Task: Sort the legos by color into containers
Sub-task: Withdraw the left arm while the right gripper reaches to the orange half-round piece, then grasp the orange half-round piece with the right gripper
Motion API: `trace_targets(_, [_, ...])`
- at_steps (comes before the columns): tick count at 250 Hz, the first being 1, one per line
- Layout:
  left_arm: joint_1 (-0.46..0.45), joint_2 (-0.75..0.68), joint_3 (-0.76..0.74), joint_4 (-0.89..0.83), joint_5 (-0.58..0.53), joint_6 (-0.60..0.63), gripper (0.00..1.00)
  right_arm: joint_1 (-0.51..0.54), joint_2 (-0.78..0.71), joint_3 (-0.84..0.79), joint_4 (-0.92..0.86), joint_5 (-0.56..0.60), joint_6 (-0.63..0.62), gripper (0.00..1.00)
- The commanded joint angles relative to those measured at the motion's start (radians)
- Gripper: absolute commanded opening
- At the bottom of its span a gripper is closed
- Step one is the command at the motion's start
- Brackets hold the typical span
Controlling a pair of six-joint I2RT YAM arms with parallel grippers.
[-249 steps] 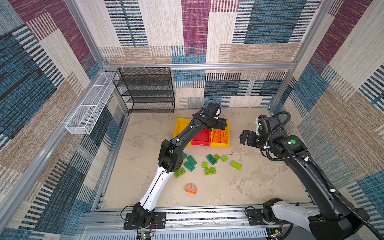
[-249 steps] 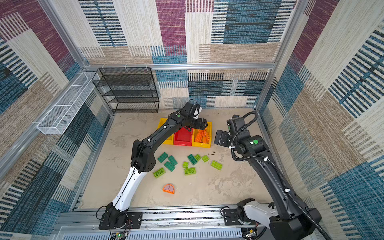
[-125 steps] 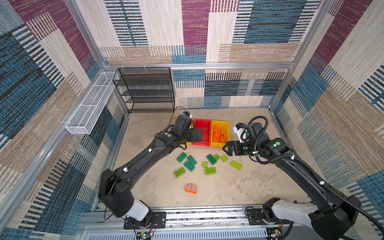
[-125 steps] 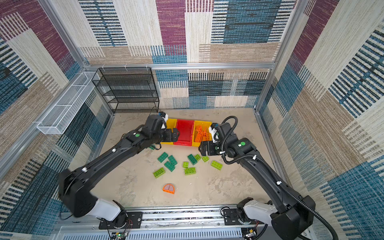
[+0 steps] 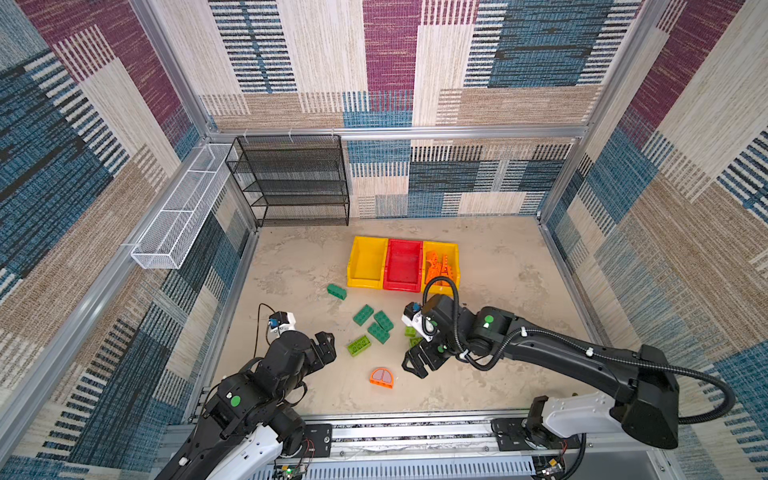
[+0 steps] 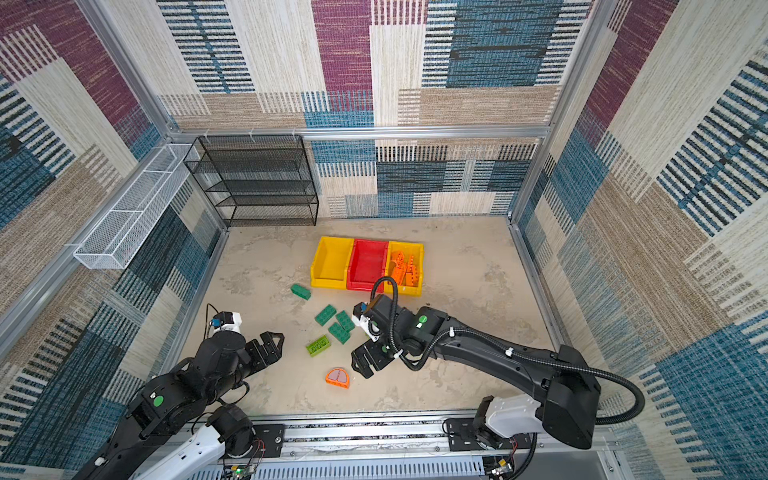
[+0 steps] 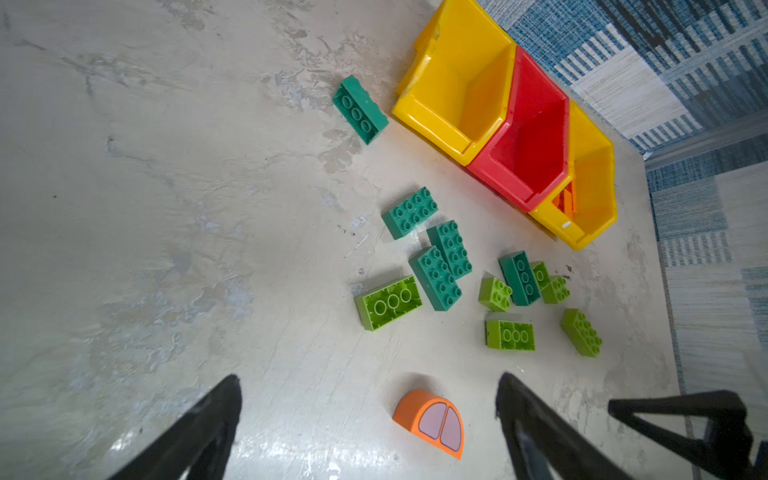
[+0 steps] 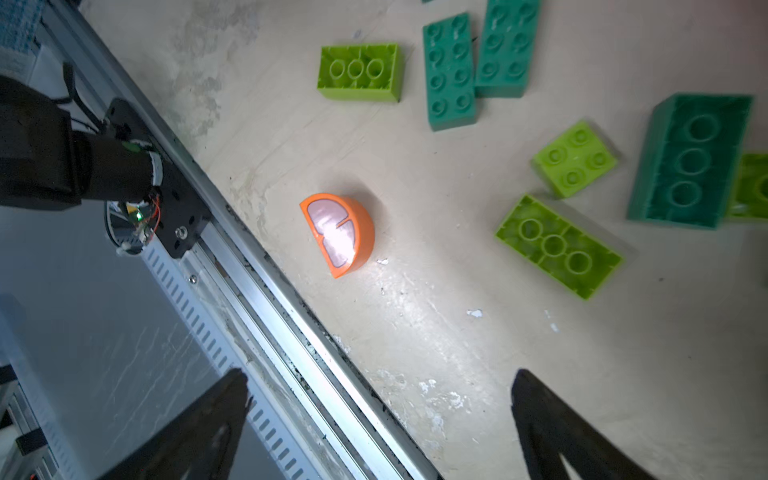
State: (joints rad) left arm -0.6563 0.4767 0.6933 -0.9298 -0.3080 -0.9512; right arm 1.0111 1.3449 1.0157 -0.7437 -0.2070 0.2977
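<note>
I count 1 colour nearly done: orange bricks (image 5: 438, 268) fill the end yellow bin (image 5: 455, 253). The red bin (image 5: 403, 266) and other yellow bin (image 5: 365, 262) are empty. The green legos (image 5: 365, 314) lie loose on the table, and the orange curved piece (image 5: 381, 377) lies beside my right gripper (image 5: 413, 369). It and the left gripper (image 5: 331, 347) are spread and empty.

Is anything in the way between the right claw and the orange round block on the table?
Nothing visible is. The open right claw hangs just beside the orange round block, with only bare table between them. The green blocks lie away from that gap.
</note>
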Motion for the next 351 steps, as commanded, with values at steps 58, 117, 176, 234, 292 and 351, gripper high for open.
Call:
trace_targets(58, [0.001, -0.086, -0.068, -0.138, -0.038, -0.184, 0.97, 0.108, 0.159, -0.023, 0.231, 0.075, -0.029, 0.98])
trace_targets(117, [0.001, -0.153, -0.094, -0.162, -0.014, -0.205, 0.97, 0.135, 0.303, 0.042, 0.281, 0.062, -0.080, 0.93])
trace_targets(176, [0.001, -0.223, -0.100, -0.215, -0.011, -0.228, 0.98, 0.142, 0.386, 0.082, 0.302, 0.033, -0.101, 0.86])
trace_targets(234, [0.000, -0.286, -0.116, -0.219, -0.005, -0.248, 0.98, 0.162, 0.430, 0.091, 0.293, 0.057, -0.103, 0.79])
trace_targets(292, [0.000, -0.280, -0.118, -0.218, -0.003, -0.245, 0.98, 0.166, 0.482, 0.126, 0.262, 0.154, -0.110, 0.63])
trace_targets(351, [0.001, -0.283, -0.118, -0.221, -0.007, -0.248, 0.98, 0.167, 0.500, 0.120, 0.251, 0.201, -0.097, 0.55])
